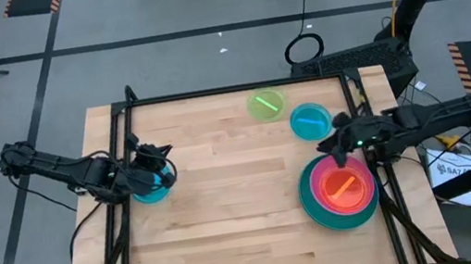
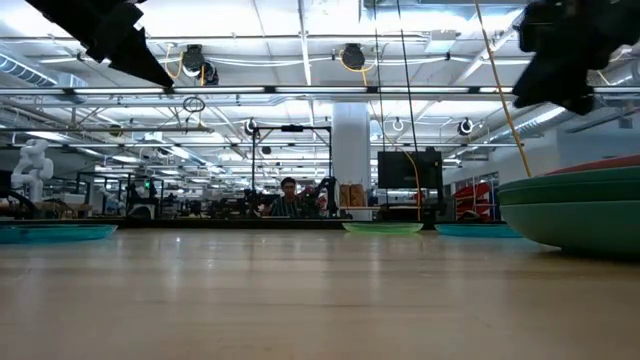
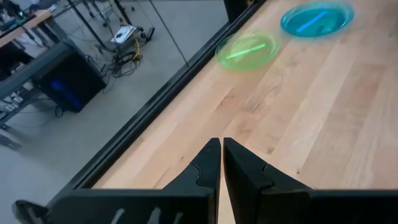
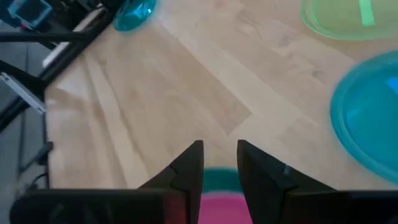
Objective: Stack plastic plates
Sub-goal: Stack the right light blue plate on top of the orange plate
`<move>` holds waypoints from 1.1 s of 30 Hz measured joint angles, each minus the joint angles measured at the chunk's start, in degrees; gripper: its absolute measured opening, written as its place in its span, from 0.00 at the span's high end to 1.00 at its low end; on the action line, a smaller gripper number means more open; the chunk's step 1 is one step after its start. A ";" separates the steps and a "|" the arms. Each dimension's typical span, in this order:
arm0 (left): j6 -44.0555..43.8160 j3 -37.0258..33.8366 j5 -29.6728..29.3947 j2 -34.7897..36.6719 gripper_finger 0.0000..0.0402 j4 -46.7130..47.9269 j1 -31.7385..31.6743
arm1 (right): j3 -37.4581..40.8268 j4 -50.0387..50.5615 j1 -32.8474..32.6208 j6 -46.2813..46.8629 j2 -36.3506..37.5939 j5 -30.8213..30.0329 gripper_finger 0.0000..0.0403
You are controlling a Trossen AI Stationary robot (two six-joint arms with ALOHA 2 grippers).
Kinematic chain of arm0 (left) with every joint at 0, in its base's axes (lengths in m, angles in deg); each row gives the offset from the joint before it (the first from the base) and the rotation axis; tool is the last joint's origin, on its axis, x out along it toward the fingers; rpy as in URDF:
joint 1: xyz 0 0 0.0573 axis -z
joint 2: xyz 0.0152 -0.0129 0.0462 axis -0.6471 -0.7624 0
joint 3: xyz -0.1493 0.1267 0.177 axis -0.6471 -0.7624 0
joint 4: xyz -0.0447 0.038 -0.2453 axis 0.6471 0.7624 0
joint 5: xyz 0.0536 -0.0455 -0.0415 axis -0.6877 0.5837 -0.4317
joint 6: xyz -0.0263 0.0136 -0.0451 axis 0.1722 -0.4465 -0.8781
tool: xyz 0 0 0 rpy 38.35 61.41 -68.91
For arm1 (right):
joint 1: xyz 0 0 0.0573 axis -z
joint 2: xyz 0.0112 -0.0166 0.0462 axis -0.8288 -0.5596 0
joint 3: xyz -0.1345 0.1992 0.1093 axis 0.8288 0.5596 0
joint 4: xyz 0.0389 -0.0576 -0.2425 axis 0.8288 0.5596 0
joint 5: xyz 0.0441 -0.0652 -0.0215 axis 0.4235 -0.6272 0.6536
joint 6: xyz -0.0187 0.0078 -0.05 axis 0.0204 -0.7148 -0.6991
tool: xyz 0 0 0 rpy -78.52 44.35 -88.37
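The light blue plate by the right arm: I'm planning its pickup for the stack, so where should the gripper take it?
Grip the light blue plate by its thin raised rim, probably on the edge nearest the right gripper, which hovers beside it. It lies flat on the table, so only the rim offers a pinch. The lime plate is close on the far side.

no legible text, labels unreadable

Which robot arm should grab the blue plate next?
Probably the right. Its end effector sits beside the blue plate and the stack. The left end effector is across the table, over the teal plate.
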 joint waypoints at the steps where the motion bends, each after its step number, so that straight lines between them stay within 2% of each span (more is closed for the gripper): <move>1: 0.87 0.00 -0.01 0.00 0.94 -0.96 0.00 | 0.00 -2.05 0.18 -0.98 -2.01 -0.33 0.78; 6: 5.27 0.00 0.01 0.00 0.94 -5.67 0.00 | -0.09 -7.38 3.18 -2.30 -12.33 -0.37 0.78; 14: 8.38 0.00 -0.02 -0.01 0.94 -6.97 0.00 | -8.61 0.92 9.80 -5.72 -27.19 -0.42 0.78; 21: 9.00 0.00 -0.02 -0.02 0.94 -7.08 0.00 | -18.09 10.27 16.79 -6.42 -38.98 -3.24 0.78; 33: 8.97 0.00 -0.02 0.00 0.94 -5.82 0.00 | -33.30 18.94 24.19 -11.48 -59.70 -3.36 0.61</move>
